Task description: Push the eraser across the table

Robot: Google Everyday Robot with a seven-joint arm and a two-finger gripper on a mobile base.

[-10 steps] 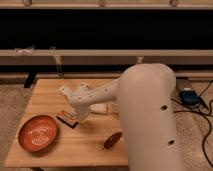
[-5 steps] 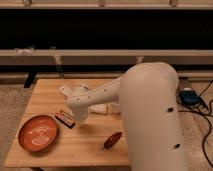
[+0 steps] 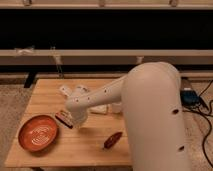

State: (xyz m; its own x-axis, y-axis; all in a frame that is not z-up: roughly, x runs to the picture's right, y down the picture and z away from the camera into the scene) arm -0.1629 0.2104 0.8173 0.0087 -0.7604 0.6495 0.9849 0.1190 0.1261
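The big white arm (image 3: pixel 150 115) reaches in from the right over the wooden worktop (image 3: pixel 47 95), its wrist bent down toward the left-middle of the top. The hand (image 3: pixel 74 119) sits low at the end of it, clenched on nothing, just beside the eraser (image 3: pixel 63 119). From here I cannot tell whether the two touch. The eraser lies flat on the worktop, left of centre, between the hand and the orange plate (image 3: pixel 38 133), close to the plate's right rim. A dark red-brown lump (image 3: pixel 113 140) lies near the front edge, well apart to the right. A small white thing (image 3: pixel 65 91) lies behind the wrist. Cables (image 3: pixel 206 107) trail on the floor at the right.
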